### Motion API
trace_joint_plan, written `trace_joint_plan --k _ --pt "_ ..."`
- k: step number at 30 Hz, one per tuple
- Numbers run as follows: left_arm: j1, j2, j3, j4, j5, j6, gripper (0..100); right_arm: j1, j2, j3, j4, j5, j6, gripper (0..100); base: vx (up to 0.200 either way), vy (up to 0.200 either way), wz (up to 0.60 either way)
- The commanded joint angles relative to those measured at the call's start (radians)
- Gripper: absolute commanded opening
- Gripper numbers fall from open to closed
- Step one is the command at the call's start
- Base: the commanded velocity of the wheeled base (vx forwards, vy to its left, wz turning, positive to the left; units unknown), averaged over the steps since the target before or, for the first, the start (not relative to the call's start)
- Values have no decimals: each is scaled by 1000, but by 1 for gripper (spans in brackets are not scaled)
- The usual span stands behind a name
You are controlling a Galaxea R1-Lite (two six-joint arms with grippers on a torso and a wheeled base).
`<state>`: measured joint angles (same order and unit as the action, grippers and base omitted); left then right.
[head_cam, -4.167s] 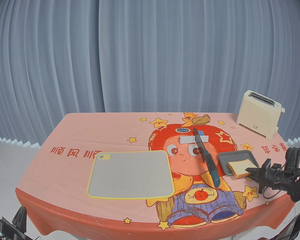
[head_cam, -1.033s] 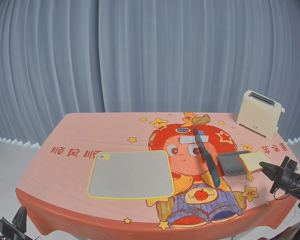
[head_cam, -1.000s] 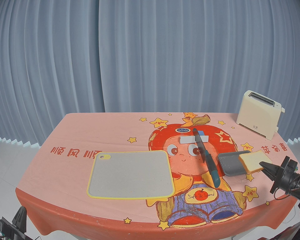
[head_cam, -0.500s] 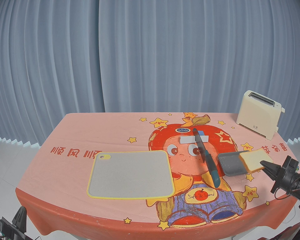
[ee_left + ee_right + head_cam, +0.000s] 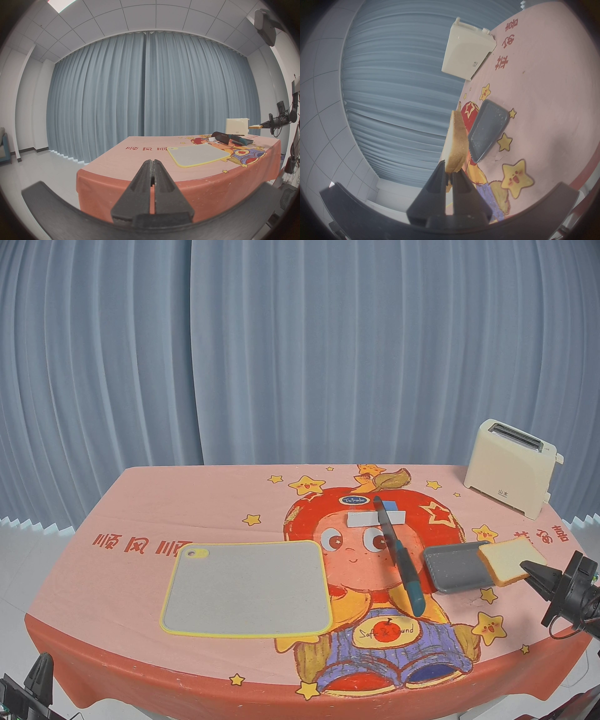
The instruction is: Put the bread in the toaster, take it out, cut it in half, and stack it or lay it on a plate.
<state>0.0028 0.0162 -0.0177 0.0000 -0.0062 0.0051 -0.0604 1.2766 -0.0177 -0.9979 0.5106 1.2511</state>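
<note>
Right hand [image 5: 530, 566] gripped the bread [image 5: 507, 560], raised at the plate's [image 5: 451, 567] 3 o'clock edge; toaster [image 5: 507, 470] at 12 o'clock. Left hand [image 5: 153, 163] was closed, empty.

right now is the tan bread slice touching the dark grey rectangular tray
Apart. The left wrist view shows the tan bread slice pinched in the right gripper, above the table where the dark grey rectangular tray lies.

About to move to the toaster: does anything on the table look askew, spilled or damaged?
Nothing spilled or damaged. The bread slice is whole, pinched by one edge in the right end effector above the grey tray's edge. The knife lies with its blade propped on a small white block, seemingly on purpose.
</note>
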Motion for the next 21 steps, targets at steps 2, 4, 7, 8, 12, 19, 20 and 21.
trace_joint_plan --k 2,4,7,8,12,19,20,21 --pt "0 -16 18 0 0 -2 0 2 3 15 1 2 1 0 0 -200 0" --pt "0 -16 18 0 0 -4 0 4 3 15 1 0 -1 0 0 -200 0" --pt "0 -16 18 0 0 -11 0 4 1 16 1 0 1 0 0 -200 0" --pt "0 -16 18 0 0 -11 0 4 1 16 1 0 1 0 0 -200 0" --pt "0 -16 18 0 0 -11 0 4 4 16 4 2 1 0 0 -200 0" --pt "0 -16 18 0 0 -8 0 4 6 16 5 2 1 0 0 -171 0" --pt "0 -16 18 0 0 -8 0 4 6 16 4 2 1 0 0 0 0" --pt "0 -16 18 0 0 -7 0 5 6 16 5 2 1 0 0 0 0"
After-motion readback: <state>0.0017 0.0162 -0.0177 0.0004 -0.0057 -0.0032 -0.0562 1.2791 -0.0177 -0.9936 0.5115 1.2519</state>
